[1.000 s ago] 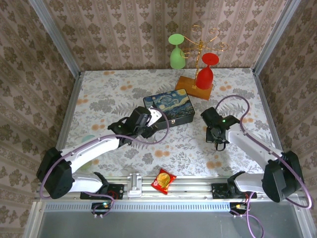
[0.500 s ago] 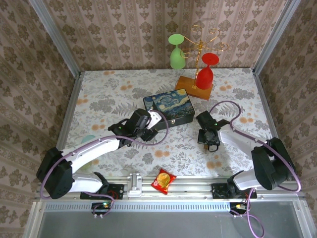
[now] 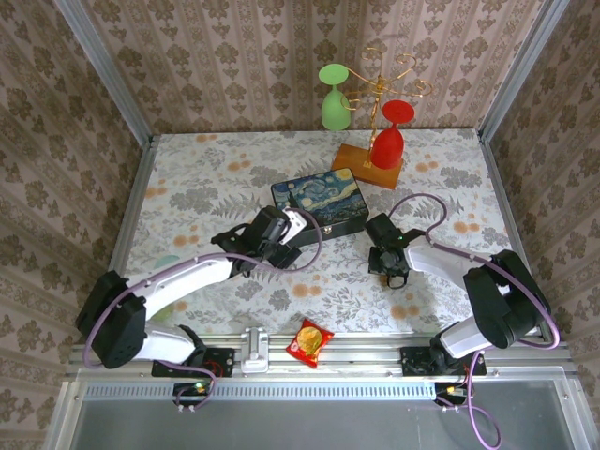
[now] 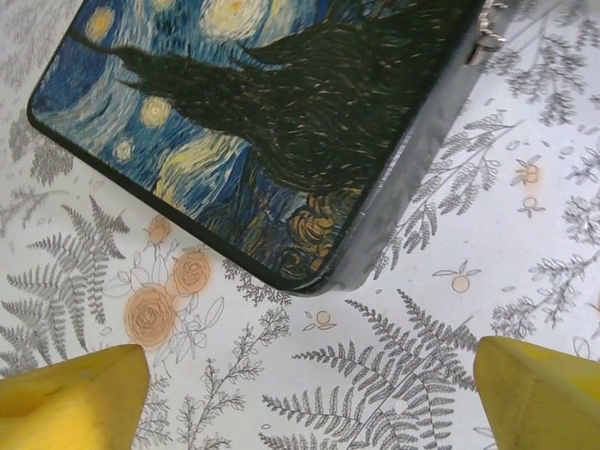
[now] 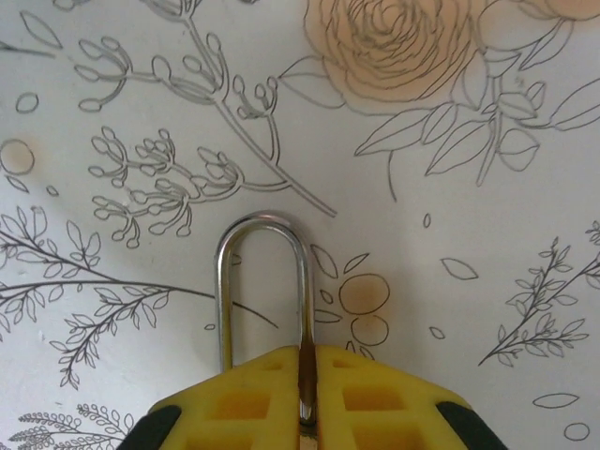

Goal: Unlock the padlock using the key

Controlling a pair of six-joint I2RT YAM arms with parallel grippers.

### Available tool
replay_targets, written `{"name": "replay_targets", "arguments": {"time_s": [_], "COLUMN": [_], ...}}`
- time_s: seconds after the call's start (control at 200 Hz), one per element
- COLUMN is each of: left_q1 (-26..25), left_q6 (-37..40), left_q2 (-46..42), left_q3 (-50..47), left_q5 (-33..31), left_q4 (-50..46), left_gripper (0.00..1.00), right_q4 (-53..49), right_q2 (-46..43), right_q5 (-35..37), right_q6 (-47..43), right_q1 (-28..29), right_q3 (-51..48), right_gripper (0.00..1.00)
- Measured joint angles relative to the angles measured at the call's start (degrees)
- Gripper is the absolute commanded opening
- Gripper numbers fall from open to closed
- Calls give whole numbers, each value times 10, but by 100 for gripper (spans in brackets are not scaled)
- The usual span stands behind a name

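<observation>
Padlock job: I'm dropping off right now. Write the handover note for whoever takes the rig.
Pincers: right pincer shut on the padlock, its shackle sticking out in front; left pincer open and empty, hovering by a corner of the painted box.
Done: padlock gripped.
Left: get the key into the left pincer, put it in the lock, turn it. Whether the shackle is latched cannot be told; the right pincer hides the body.
</observation>
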Motion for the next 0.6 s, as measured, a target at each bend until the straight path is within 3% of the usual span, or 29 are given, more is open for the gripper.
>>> {"name": "replay_targets", "arguments": {"time_s": [0.315, 0.475, 0.6], "left_q1": [-8, 30, 75], "left_q6": [-118, -165, -192], "left_q2": [111, 150, 152], "left_q3": [13, 13, 12], "left_q5": [-94, -108, -104], "left_q4": [41, 78, 113], "left_gripper": [100, 100, 100], "right_q4": [-22, -30, -30], "right_q2": [-6, -61, -100], "right_q5": [20, 30, 35], "right_q6": [-3, -12, -12], "right_q1": [19, 19, 19], "right_q3": [10, 11, 21], "right_gripper": [32, 48, 53]}}
